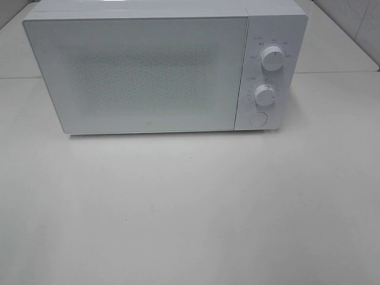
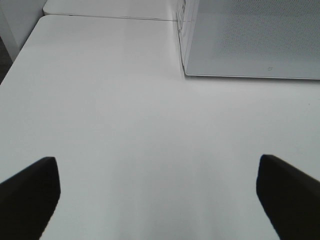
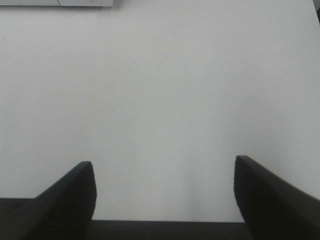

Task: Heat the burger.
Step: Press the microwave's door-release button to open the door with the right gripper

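progress: unclear, microwave door shut | burger: not in view, perhaps inside microwave, cannot tell | left gripper: wide, empty, over table near microwave's front corner | right gripper: wide, empty, in front of microwave | left to do, judged: confirm burger inside, turn timer knob

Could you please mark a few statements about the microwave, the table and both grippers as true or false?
1. The microwave has its door shut. True.
2. A burger lies on the table in front of the microwave. False: no burger shows in any view.
3. The microwave has an upper knob, a lower knob and a round button beneath them. True.
4. The left gripper is shut on something. False: it is open and holds nothing.
5. The right gripper is open and holds nothing. True.
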